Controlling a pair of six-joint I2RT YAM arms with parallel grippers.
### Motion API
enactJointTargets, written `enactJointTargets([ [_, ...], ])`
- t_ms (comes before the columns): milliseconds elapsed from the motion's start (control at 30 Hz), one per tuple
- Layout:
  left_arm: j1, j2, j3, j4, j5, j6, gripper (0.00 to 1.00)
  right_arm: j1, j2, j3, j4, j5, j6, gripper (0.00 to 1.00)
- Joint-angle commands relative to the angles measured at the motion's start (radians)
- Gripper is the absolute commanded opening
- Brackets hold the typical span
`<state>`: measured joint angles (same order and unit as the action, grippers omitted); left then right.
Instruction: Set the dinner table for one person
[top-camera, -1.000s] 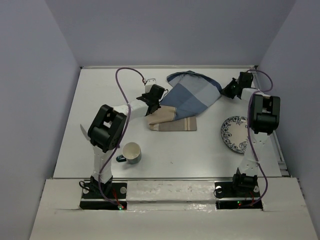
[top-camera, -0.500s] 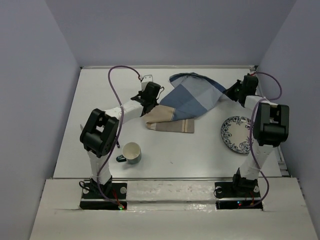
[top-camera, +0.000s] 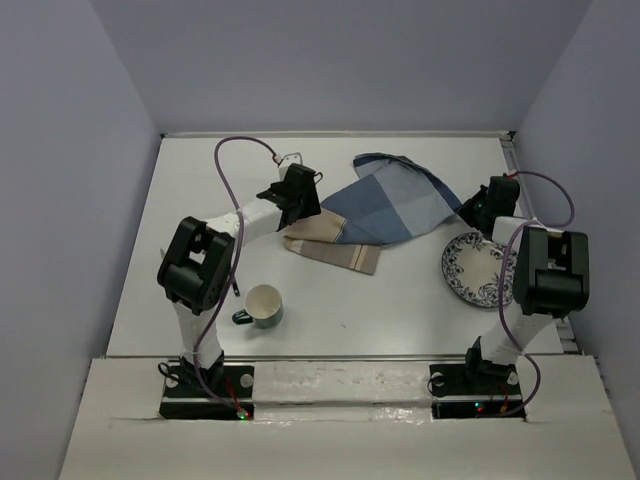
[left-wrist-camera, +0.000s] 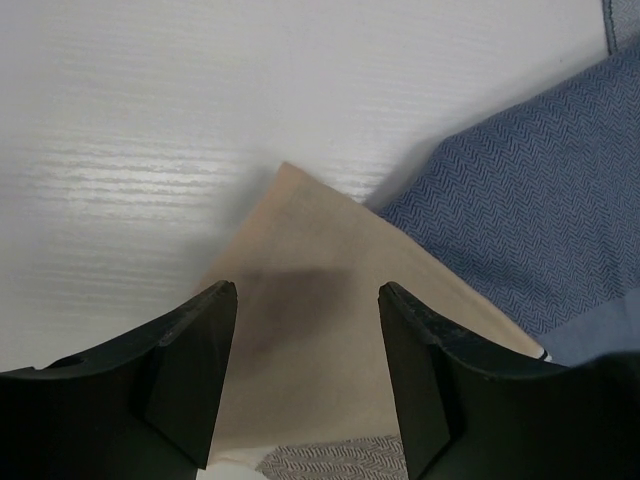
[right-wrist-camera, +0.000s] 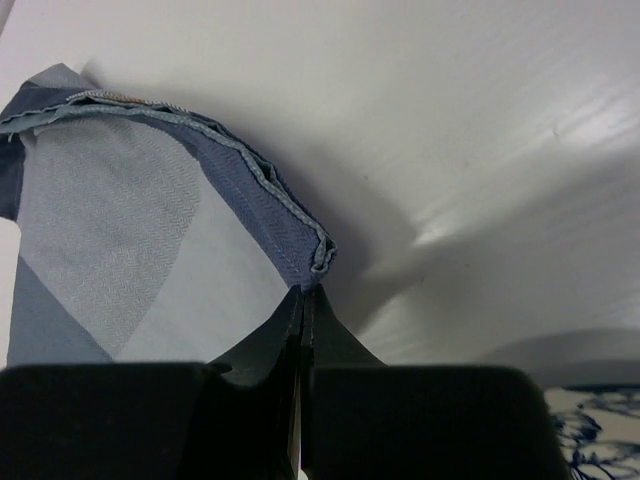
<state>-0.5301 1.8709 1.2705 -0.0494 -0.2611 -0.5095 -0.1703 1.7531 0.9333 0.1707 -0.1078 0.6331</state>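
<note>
The blue-and-tan placemat (top-camera: 385, 205) lies rumpled and partly folded on the white dinner table (top-camera: 200, 200). My left gripper (top-camera: 303, 205) hovers open over the mat's tan corner (left-wrist-camera: 310, 230); nothing is between its fingers (left-wrist-camera: 190, 370). Blue herringbone cloth (left-wrist-camera: 520, 230) lies to the right of that corner. My right gripper (top-camera: 468, 207) is shut on the mat's blue hemmed corner (right-wrist-camera: 270, 210), pinched at the fingertips (right-wrist-camera: 305, 292) just above the tabletop, close to the plate.
A blue-patterned plate (top-camera: 478, 268) sits at the right, near my right arm, and its rim (right-wrist-camera: 590, 440) shows in the right wrist view. A cream mug (top-camera: 263, 305) with a dark handle stands at the near left. Grey walls enclose the table.
My left gripper has opened and let go of the tan corner. My right gripper has pulled the blue corner right and nearer, toward the plate, and the mat has shifted with it.
</note>
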Motion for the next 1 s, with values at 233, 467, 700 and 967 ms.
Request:
enactJointTargets([
  [233, -0.045, 0.089, 0.232, -0.153, -0.058, -0.032, 0.69, -0.008, -0.233, -0.232, 0.104, -0.044, 0.007, 0.00],
  [467, -0.045, 0.227, 0.403, -0.271, -0.133, -0.017, 0.64, -0.008, -0.248, -0.274, 0.133, -0.082, 0.008, 0.00],
  [700, -0.044, 0.300, 0.478, -0.337, -0.178, -0.020, 0.59, -0.008, -0.250, -0.275, 0.136, -0.104, 0.008, 0.00],
  [967, -0.045, 0.366, 0.567, -0.420, -0.227, -0.003, 0.51, -0.008, -0.244, -0.275, 0.150, -0.119, 0.017, 0.00],
])
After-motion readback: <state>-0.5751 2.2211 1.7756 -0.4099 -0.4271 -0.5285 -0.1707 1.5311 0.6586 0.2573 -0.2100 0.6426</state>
